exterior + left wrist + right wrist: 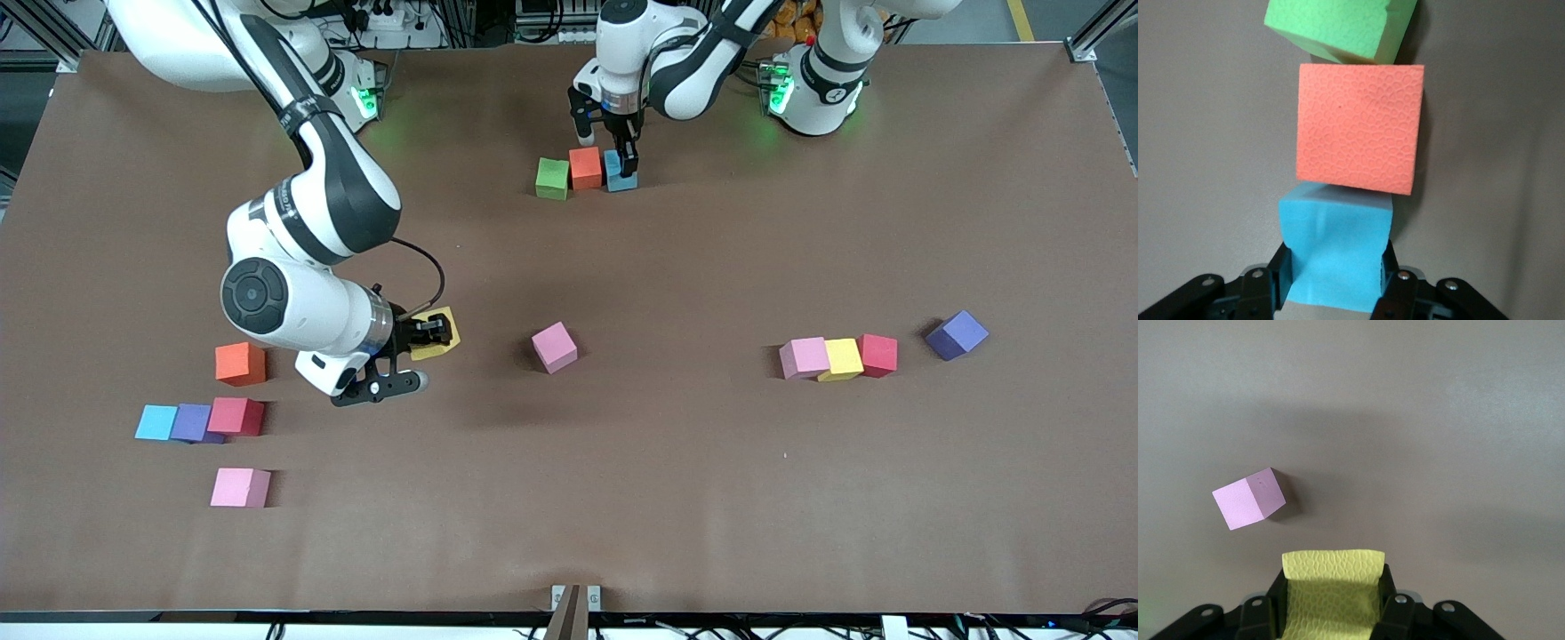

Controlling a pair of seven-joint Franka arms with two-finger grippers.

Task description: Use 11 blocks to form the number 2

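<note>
The left gripper (624,160) is pointing straight down near its own base, fingers squeezing a blue cube (1335,250). The right gripper (433,332) is hanging high over the table on a bent, outstretched arm, fingers pinching a yellow cube (1333,590).

Foam blocks (240,488) lie scattered in small clusters across the brown table (676,498).

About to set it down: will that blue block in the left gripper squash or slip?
Probably squashes: the blue block bulges and creases where the shut left gripper pinches it. Slipping seems unlikely, its surface looks matte. It likely springs back square beside the orange block.
</note>
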